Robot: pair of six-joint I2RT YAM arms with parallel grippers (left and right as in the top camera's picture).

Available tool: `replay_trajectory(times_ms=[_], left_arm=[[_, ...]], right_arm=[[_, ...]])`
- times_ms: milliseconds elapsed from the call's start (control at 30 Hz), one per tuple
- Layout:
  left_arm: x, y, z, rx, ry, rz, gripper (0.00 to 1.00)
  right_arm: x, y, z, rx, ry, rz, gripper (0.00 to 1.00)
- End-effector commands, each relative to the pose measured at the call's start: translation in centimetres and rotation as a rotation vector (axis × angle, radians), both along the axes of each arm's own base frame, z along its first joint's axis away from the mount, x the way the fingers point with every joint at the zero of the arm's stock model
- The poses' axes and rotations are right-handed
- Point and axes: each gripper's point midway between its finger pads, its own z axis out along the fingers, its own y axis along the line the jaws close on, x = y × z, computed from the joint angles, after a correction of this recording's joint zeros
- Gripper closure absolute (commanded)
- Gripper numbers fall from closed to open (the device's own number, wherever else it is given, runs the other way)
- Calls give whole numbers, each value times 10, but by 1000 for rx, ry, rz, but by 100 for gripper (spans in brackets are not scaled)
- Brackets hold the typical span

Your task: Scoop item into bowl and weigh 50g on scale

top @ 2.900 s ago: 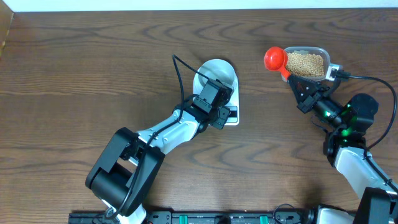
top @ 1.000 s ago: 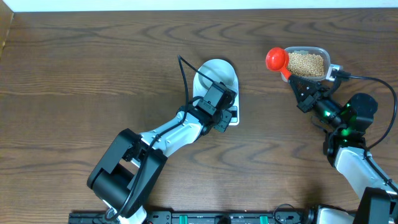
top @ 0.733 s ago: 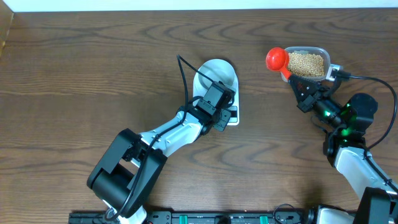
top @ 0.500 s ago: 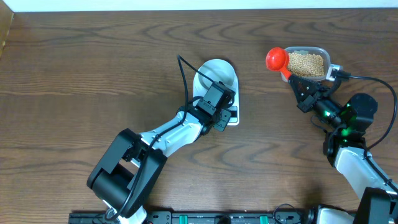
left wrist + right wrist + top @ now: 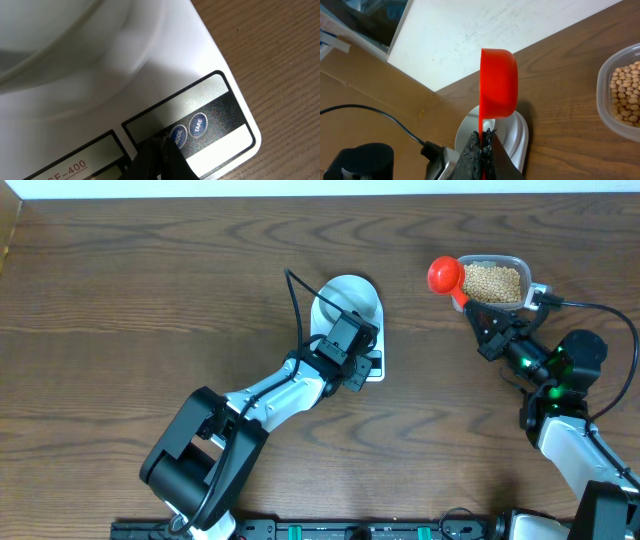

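Note:
The white bowl (image 5: 352,298) stands on the white scale (image 5: 375,348); no beans show in it. My left gripper (image 5: 161,143) is shut with nothing in it, its tip pressed on the scale's dark panel (image 5: 220,112) just left of the MODE button (image 5: 177,134), with the TARE button (image 5: 199,124) beside that. My right gripper (image 5: 484,135) is shut on the handle of a red scoop (image 5: 498,82), held level just left of the clear tub (image 5: 492,282) of tan beans (image 5: 625,90). From overhead the scoop (image 5: 443,275) looks empty.
A black cable (image 5: 296,305) runs from the left wrist over the scale's left side. The table's back edge meets a white wall (image 5: 485,25) close behind the tub. A brown cardboard box (image 5: 360,85) stands at the far left.
Over the last second nothing has visibly moved. Compared with about three seconds ago, my left arm has shifted slightly at the scale's panel.

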Motion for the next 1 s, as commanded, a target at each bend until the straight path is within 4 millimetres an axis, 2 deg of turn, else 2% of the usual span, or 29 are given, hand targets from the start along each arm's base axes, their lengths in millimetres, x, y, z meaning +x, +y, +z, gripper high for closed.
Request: replay_trajectory(times_ms=[0, 267, 400, 633, 700, 833, 967], left_arm=[[3, -1, -2, -14, 21, 31, 93], [0, 0, -12, -14, 55, 35, 93], [-3, 3, -4, -11, 56, 34, 93], [-1, 3, 81, -109, -87, 25, 93], [-1, 3, 94, -128, -110, 24, 93], [-4, 5, 83, -105, -80, 24, 93], [-6, 5, 54, -62, -23, 25, 93]], right_arm=[[3, -2, 4, -17, -21, -7, 99], [3, -3, 4, -17, -21, -7, 99], [3, -2, 4, -17, -21, -7, 99], [5, -6, 3, -21, -21, -30, 99], [6, -7, 3, -22, -20, -39, 99], [9, -11, 2, -26, -14, -70, 99], [12, -17, -1, -31, -3, -111, 99]])
